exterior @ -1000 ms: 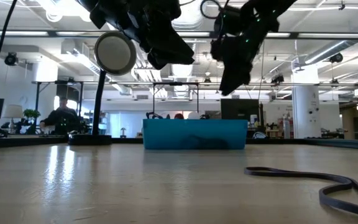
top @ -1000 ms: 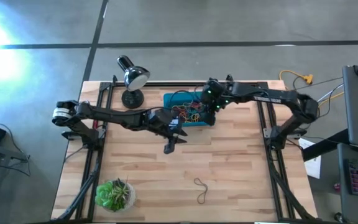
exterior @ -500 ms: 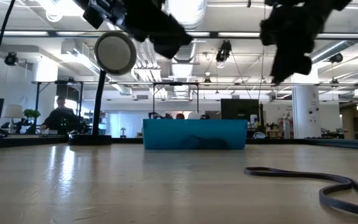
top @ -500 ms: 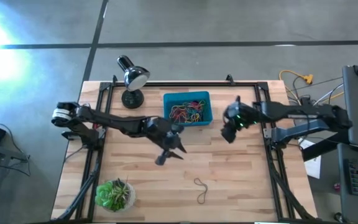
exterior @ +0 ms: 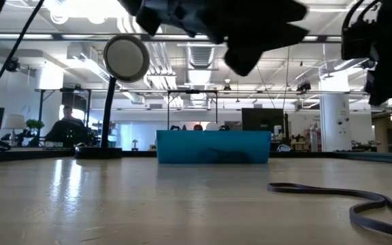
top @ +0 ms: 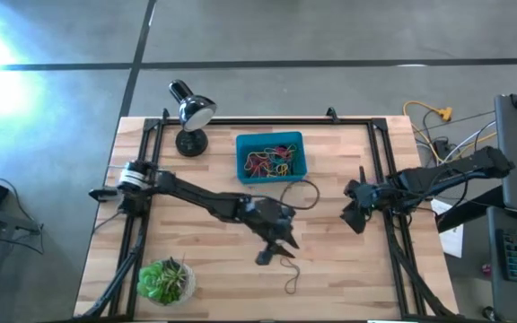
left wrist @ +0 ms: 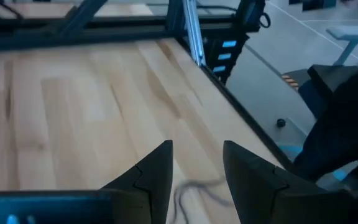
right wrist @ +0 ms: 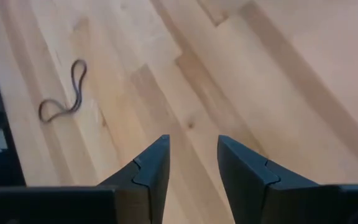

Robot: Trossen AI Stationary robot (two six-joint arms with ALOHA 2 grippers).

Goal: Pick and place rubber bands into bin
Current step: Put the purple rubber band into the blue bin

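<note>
Left gripper is hovering, jaws open and empty, near a dark rubber band; right gripper, jaws likewise parted, is waiting aside.

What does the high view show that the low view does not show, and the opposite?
Only the high view shows the coloured rubber bands lying inside the bin, the potted plant, and the left hand open above the table near the loose dark band. Only the low view shows the room behind, with a person sitting there. Both show the bin, the lamp, the loose band and the wooden table.
</note>
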